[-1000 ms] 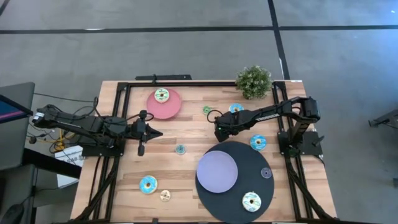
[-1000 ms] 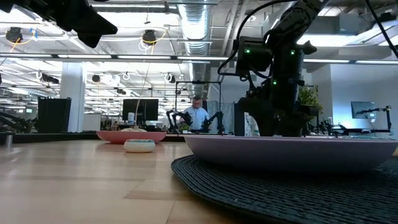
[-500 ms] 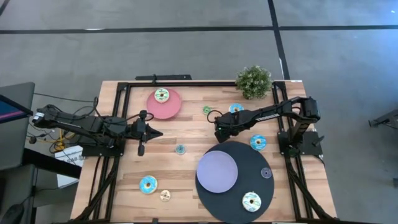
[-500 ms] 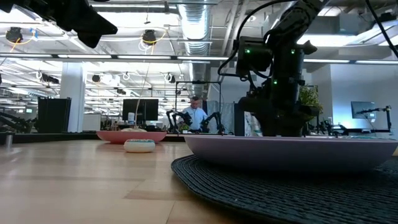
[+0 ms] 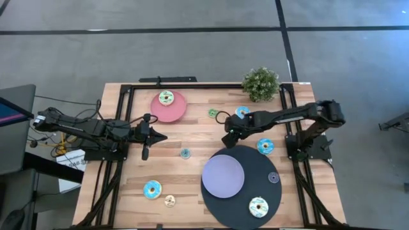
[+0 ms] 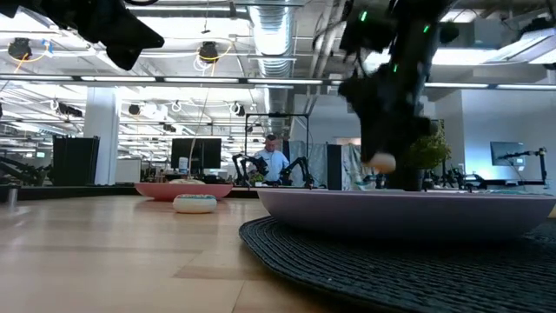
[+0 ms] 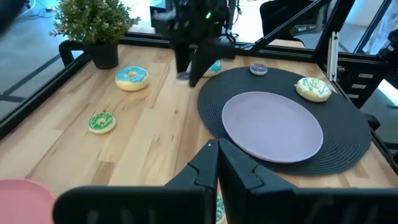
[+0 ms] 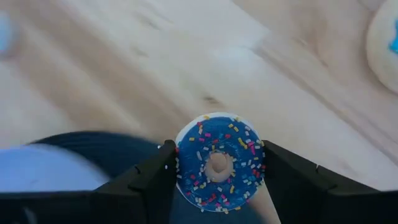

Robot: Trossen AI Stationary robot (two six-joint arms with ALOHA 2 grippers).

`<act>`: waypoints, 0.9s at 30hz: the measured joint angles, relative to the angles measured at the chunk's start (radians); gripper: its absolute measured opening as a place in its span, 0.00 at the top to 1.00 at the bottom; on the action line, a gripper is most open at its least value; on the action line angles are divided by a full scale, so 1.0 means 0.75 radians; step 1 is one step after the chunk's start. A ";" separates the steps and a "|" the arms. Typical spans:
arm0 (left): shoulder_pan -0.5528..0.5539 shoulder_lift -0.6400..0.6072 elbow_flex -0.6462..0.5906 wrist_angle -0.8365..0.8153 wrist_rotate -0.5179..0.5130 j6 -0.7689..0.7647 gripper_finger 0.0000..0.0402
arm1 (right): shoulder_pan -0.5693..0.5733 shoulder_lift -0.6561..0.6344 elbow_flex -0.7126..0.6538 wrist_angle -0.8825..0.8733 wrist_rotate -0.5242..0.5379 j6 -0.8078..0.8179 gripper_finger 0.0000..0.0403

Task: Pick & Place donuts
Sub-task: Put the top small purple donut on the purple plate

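The right gripper (image 5: 227, 138) hangs just above the upper edge of the round black mat (image 5: 279, 191), right of centre in the overhead picture, and its fingers clasp a dark blue donut (image 8: 219, 162) with coloured sprinkles; its own camera shows the ring pinched on both sides, lifted clear of the wood. Below it on the mat lies the lavender plate (image 5: 223, 176), with a cream donut (image 5: 258, 206) at the mat's lower right and a tiny purple one (image 5: 273, 177) at its right edge. A light blue donut (image 5: 265, 145) sits on the mat's upper right rim, close beside the arm. Above the gripper, near the potted plant (image 5: 261, 83) in the upper right corner, lie a blue donut (image 5: 242, 111) and a small green one (image 5: 213, 113). The pink plate (image 5: 172, 110) at upper centre carries a pale donut (image 5: 166, 97). A small teal donut (image 5: 185, 153) lies alone mid-table, and at lower left are another light blue donut (image 5: 152, 189) and a tan one (image 5: 169, 201). The left gripper (image 5: 158, 136) waits at the left, fingers pressed together. Across the room, a person (image 6: 275, 161) sits at a desk.
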 joint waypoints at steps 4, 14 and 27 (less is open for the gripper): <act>0.000 0.000 0.000 -0.006 0.000 0.068 1.00 | 0.127 -0.101 0.000 0.080 0.014 0.220 0.47; 0.000 0.013 0.001 -0.052 -0.021 0.144 1.00 | 0.547 0.010 0.088 0.350 0.267 0.856 0.47; -0.001 0.035 0.002 -0.079 -0.021 0.144 1.00 | 0.576 0.460 0.440 -0.276 0.176 1.152 0.47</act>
